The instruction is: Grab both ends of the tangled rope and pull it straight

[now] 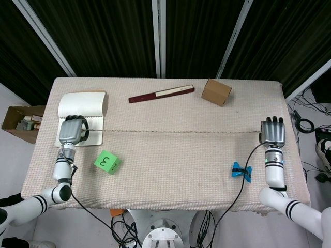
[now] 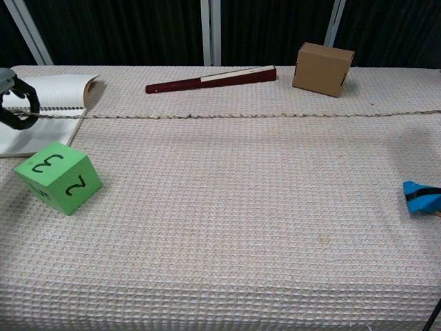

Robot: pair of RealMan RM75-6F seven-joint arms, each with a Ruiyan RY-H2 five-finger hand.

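Observation:
A thin tan rope (image 1: 170, 132) (image 2: 241, 116) runs taut and nearly straight across the table from left to right. My left hand (image 1: 71, 129) (image 2: 12, 107) grips its left end over the notebook, fingers curled around it. At the far right, my right hand (image 1: 272, 133) holds the other end, seen from the back with the fingers closed down; it is outside the chest view, where the rope runs off the right edge.
An open spiral notebook (image 1: 83, 114) lies at the left. A green numbered cube (image 1: 107, 161) (image 2: 58, 176) sits in front of it. A dark red closed fan (image 1: 161, 94) and a cardboard box (image 1: 216, 92) lie at the back. A blue clip (image 1: 241, 171) is near my right forearm.

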